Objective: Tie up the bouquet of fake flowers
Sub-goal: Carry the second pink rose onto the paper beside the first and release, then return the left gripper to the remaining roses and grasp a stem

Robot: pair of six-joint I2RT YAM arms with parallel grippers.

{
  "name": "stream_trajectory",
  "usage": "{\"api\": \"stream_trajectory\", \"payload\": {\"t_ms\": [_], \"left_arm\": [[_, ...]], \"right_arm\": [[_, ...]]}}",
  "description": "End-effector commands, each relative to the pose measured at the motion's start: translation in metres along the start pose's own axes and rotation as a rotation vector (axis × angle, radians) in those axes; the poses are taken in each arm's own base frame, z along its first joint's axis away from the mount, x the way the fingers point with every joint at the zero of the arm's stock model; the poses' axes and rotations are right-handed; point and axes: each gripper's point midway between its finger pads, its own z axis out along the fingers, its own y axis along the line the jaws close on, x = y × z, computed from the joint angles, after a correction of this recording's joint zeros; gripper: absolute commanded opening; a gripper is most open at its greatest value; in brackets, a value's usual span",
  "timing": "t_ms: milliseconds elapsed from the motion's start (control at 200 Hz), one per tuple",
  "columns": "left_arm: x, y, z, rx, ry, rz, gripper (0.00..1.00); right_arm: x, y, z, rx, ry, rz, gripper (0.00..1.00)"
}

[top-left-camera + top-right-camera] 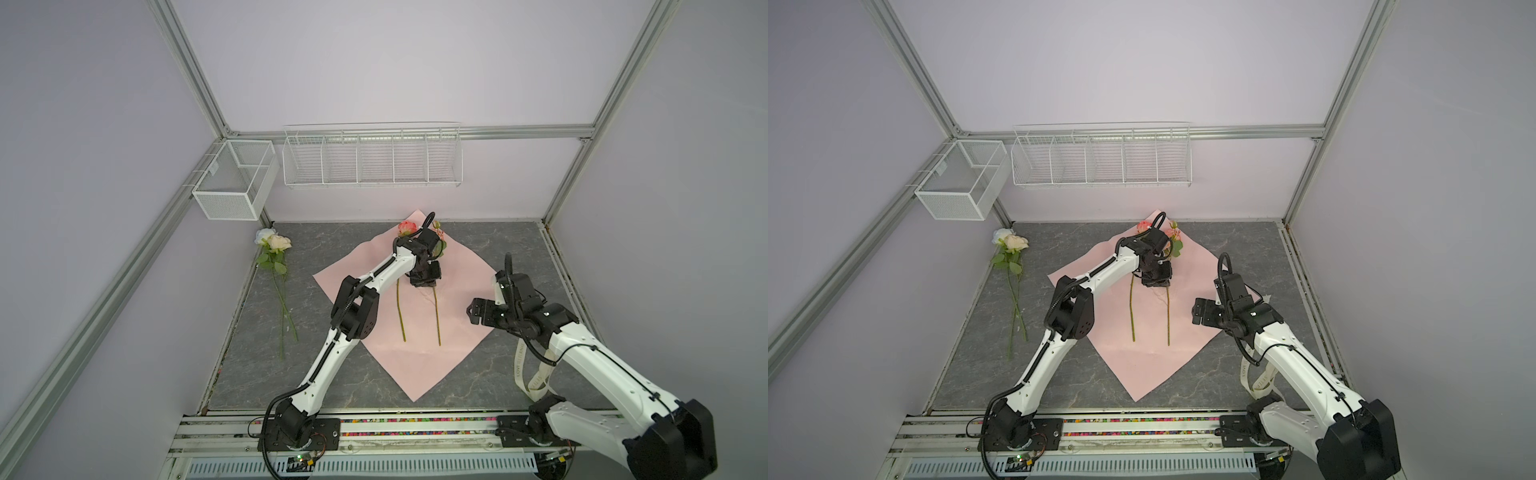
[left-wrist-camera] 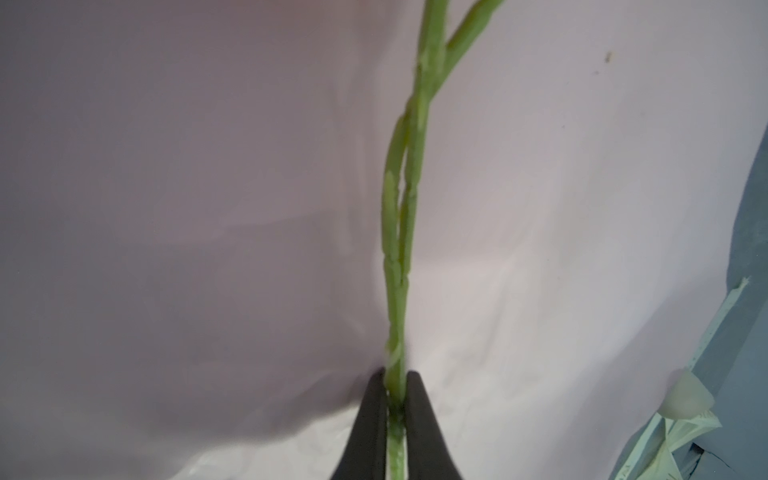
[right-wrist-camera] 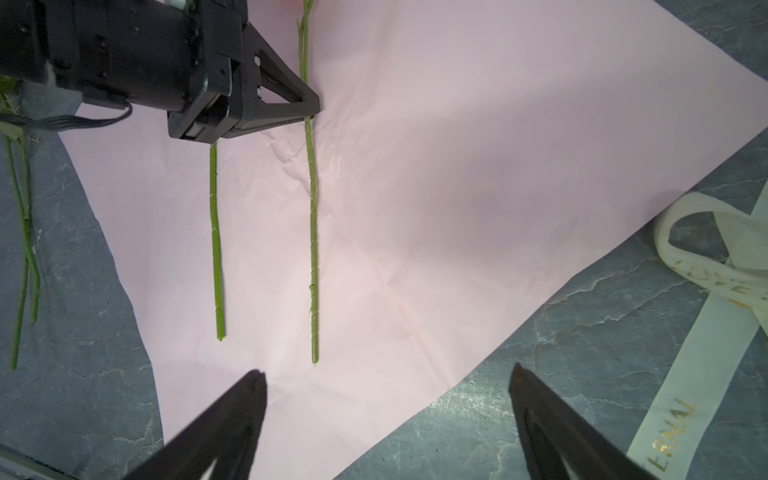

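Note:
The bouquet of fake flowers lies apart in two pairs. A pink rose (image 1: 407, 227) and a peach one (image 1: 437, 237) lie on the pink wrapping paper (image 1: 457, 266), their stems side by side and parallel. My left gripper (image 1: 432, 286) is low over the paper and shut on the right-hand stem (image 2: 397, 291), which runs between its fingertips (image 2: 376, 390). The right wrist view shows that same left gripper (image 3: 311, 109) on the stem (image 3: 312, 232). A cream and a pale-blue rose (image 1: 272, 241) lie on the table at the left. My right gripper (image 1: 471, 314) hovers open and empty by the paper's right corner (image 3: 386, 374).
A cream ribbon (image 3: 702, 332) with gold lettering lies on the grey table under my right arm (image 1: 536, 374). A white wire rack (image 1: 372, 160) hangs on the back wall. A mesh box (image 1: 232, 183) hangs on the left frame.

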Motion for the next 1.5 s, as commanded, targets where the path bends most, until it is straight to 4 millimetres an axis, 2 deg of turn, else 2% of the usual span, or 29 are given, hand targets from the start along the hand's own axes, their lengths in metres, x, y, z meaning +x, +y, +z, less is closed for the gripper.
{"api": "stream_trajectory", "payload": {"t_ms": [0, 140, 220, 330, 470, 575, 615, 715, 845, 940, 1050, 1105, 1125, 1155, 1280, 1400, 1495], "left_arm": [[0.002, 0.003, 0.001, -0.018, 0.012, -0.006, 0.15], [-0.007, -0.009, -0.025, -0.003, -0.042, 0.018, 0.25], [-0.01, -0.023, -0.043, 0.04, -0.064, 0.038, 0.29], [-0.015, -0.037, -0.075, 0.07, -0.121, 0.069, 0.34], [-0.02, -0.041, -0.118, 0.089, -0.208, 0.104, 0.37], [-0.025, -0.024, -0.151, 0.061, -0.289, 0.112, 0.38], [-0.028, -0.01, -0.164, 0.044, -0.321, 0.1, 0.38], [-0.031, 0.04, -0.193, -0.002, -0.375, 0.041, 0.38], [-0.025, 0.131, -0.223, -0.109, -0.406, -0.08, 0.36], [-0.013, 0.198, -0.241, -0.193, -0.417, -0.172, 0.35], [0.011, 0.279, -0.256, -0.326, -0.385, -0.317, 0.35], [0.023, 0.313, -0.262, -0.398, -0.373, -0.369, 0.36], [0.027, 0.323, -0.264, -0.421, -0.369, -0.391, 0.36], [0.033, 0.339, -0.268, -0.451, -0.36, -0.421, 0.37], [0.048, 0.388, -0.275, -0.559, -0.346, -0.53, 0.41], [0.048, 0.408, -0.271, -0.59, -0.32, -0.566, 0.41], [0.041, 0.417, -0.271, -0.617, -0.298, -0.558, 0.41]], "right_arm": [[0.005, -0.005, -0.002, 0.012, 0.009, 0.018, 0.94], [0.005, -0.006, -0.002, 0.014, 0.011, 0.024, 0.94], [0.004, -0.004, -0.002, 0.006, 0.01, 0.025, 0.94], [0.003, 0.001, -0.002, -0.022, 0.007, 0.018, 0.95], [-0.001, 0.019, -0.007, -0.135, -0.025, -0.021, 0.96], [-0.006, 0.033, -0.014, -0.207, -0.055, -0.055, 0.98], [-0.008, 0.037, -0.016, -0.233, -0.063, -0.066, 1.0], [-0.01, 0.059, -0.021, -0.343, -0.067, -0.109, 1.0], [-0.01, 0.086, -0.025, -0.479, -0.052, -0.161, 0.99], [-0.008, 0.102, -0.024, -0.515, -0.035, -0.213, 0.99], [-0.003, 0.119, -0.017, -0.498, -0.006, -0.284, 0.98], [0.005, 0.125, -0.008, -0.477, 0.025, -0.312, 0.98], [-0.001, 0.132, -0.012, -0.486, 0.01, -0.324, 0.98], [0.0, 0.137, -0.009, -0.487, 0.017, -0.336, 0.93], [0.004, 0.152, 0.003, -0.488, 0.051, -0.34, 0.91], [0.008, 0.166, 0.014, -0.503, 0.059, -0.343, 0.91], [0.011, 0.174, 0.021, -0.511, 0.079, -0.33, 0.91]]}}
